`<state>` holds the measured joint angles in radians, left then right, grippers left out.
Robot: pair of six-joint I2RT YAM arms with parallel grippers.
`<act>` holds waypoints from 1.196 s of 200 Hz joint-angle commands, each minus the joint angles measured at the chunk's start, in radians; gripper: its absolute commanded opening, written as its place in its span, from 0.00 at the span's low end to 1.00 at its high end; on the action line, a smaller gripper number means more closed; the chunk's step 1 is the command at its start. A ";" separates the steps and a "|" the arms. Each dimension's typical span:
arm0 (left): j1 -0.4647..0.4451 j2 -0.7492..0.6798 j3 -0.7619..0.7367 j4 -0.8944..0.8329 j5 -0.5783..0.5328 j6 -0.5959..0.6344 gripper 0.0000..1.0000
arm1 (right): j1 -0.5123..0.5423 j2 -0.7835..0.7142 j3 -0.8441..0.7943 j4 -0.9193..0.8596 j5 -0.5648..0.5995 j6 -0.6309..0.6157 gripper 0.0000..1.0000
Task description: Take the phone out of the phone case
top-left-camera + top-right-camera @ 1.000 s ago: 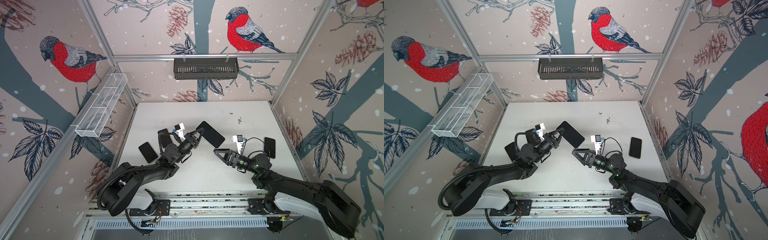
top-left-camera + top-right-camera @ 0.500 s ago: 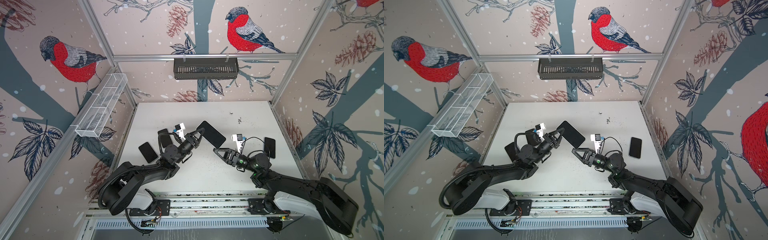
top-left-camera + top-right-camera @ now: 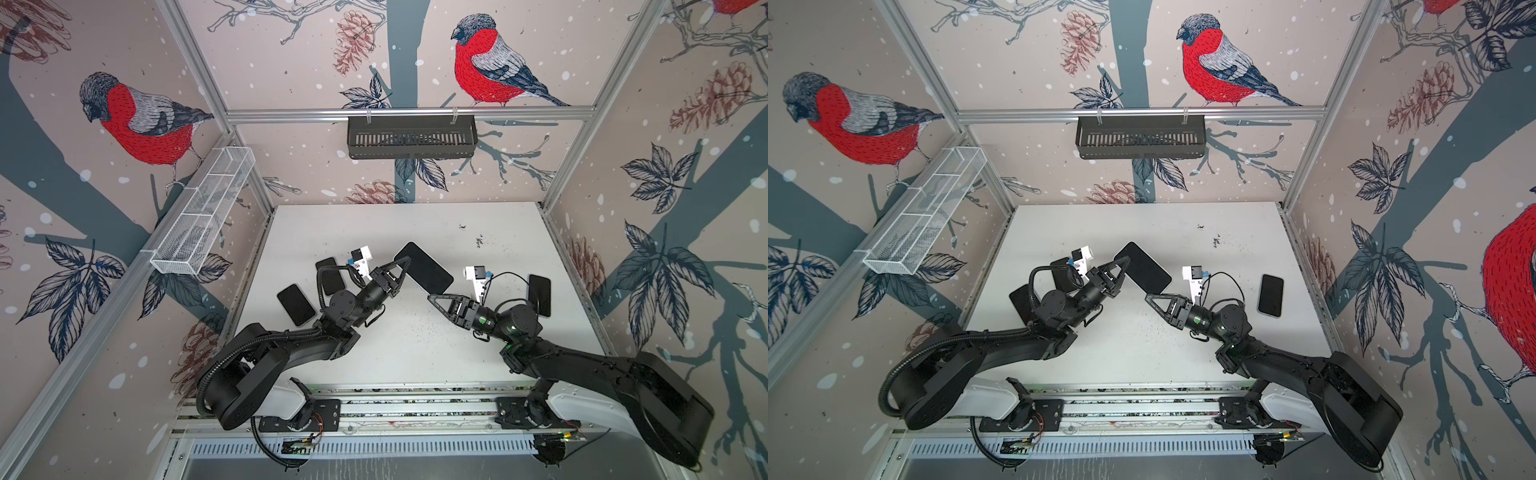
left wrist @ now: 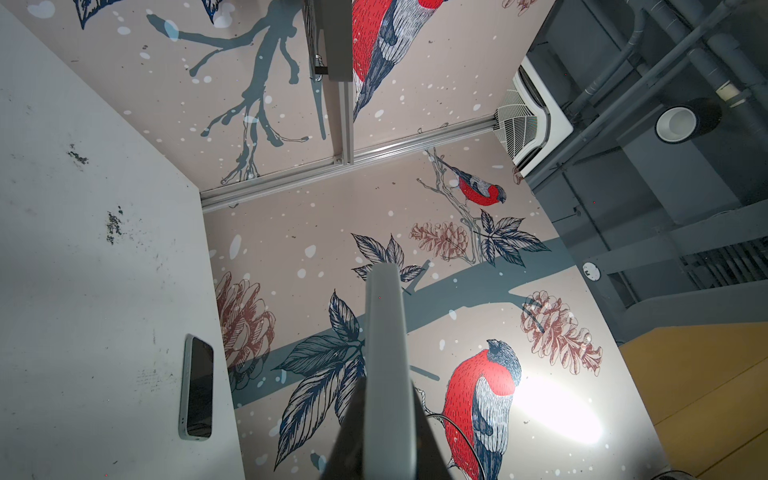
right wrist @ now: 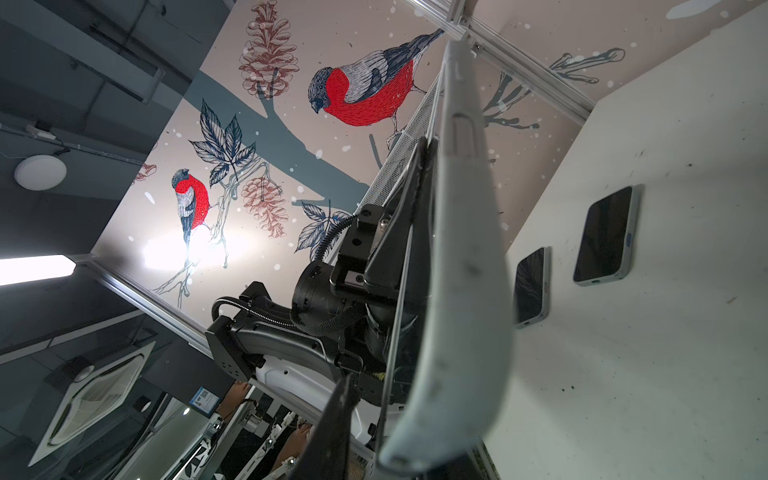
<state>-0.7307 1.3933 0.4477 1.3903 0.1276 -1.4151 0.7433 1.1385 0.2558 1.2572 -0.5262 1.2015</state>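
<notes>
The phone in its pale grey-blue phone case (image 3: 424, 268) (image 3: 1144, 268) hangs tilted above the middle of the table, dark screen up. My left gripper (image 3: 405, 262) (image 3: 1125, 261) is shut on its left end; in the left wrist view the case edge (image 4: 384, 332) runs out from between the two dark fingers (image 4: 353, 436). My right gripper (image 3: 432, 296) (image 3: 1149, 297) sits at the phone's near right corner. In the right wrist view the case (image 5: 465, 249) fills the space by the jaws, and one dark finger (image 5: 332, 428) stands a small gap off the screen side. The other finger is hidden behind the case.
Two more phones (image 3: 296, 304) (image 3: 330, 275) lie on the white table (image 3: 415, 353) under the left arm, and another phone (image 3: 539, 289) (image 3: 1271, 295) lies at the right by the right wrist. A black basket (image 3: 411, 137) hangs on the back wall, a white wire rack (image 3: 203, 216) on the left wall.
My right gripper is still at the phone's near right corner. The left gripper holds the phone as before.
</notes>
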 commanded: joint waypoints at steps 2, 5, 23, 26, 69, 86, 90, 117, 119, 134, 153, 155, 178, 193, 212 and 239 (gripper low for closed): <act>-0.006 0.000 0.007 0.093 0.000 0.000 0.00 | -0.003 0.006 -0.002 0.083 -0.013 0.010 0.23; -0.006 0.000 0.008 0.091 0.000 0.000 0.00 | -0.002 0.007 -0.003 0.087 -0.013 0.012 0.22; -0.006 -0.004 0.007 0.084 -0.003 0.001 0.00 | -0.005 0.011 -0.016 0.104 -0.014 0.018 0.17; -0.006 -0.005 0.007 0.083 -0.003 0.002 0.00 | -0.006 0.010 -0.016 0.103 -0.015 0.018 0.16; -0.009 -0.030 0.012 0.032 -0.005 0.009 0.00 | -0.019 0.007 -0.031 0.080 -0.021 0.012 0.04; -0.009 -0.043 0.010 0.012 -0.008 0.013 0.00 | -0.021 0.001 -0.030 0.052 -0.024 -0.007 0.03; -0.009 -0.046 0.009 0.008 -0.009 0.012 0.00 | -0.021 -0.001 -0.029 0.045 -0.025 -0.014 0.03; -0.009 -0.051 0.011 -0.013 -0.010 0.004 0.00 | -0.019 -0.015 -0.021 0.002 -0.044 -0.073 0.03; -0.009 -0.051 0.011 -0.013 -0.011 0.002 0.00 | -0.019 -0.017 -0.021 -0.004 -0.044 -0.081 0.03; -0.009 -0.047 0.013 -0.008 -0.008 -0.013 0.00 | -0.016 -0.041 -0.019 -0.065 -0.039 -0.152 0.03; -0.009 -0.041 0.018 -0.006 -0.005 -0.030 0.00 | -0.010 -0.066 -0.019 -0.127 -0.033 -0.227 0.02; -0.009 -0.041 0.019 -0.008 -0.004 -0.032 0.00 | -0.010 -0.067 -0.019 -0.130 -0.035 -0.234 0.02; -0.009 -0.040 0.025 -0.020 0.001 -0.043 0.00 | -0.009 -0.082 -0.018 -0.168 -0.044 -0.298 0.02; -0.011 -0.042 0.026 -0.021 0.003 -0.051 0.00 | -0.009 -0.085 -0.017 -0.191 -0.046 -0.334 0.02; -0.012 -0.043 0.032 -0.032 0.009 -0.060 0.00 | -0.009 -0.083 -0.016 -0.201 -0.060 -0.370 0.02; -0.013 -0.045 0.038 -0.049 0.013 -0.066 0.00 | -0.006 -0.083 -0.001 -0.255 -0.068 -0.428 0.02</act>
<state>-0.7422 1.3552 0.4686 1.2861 0.1558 -1.4139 0.7334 1.0546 0.2413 1.1114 -0.5499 0.9260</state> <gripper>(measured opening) 0.124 0.125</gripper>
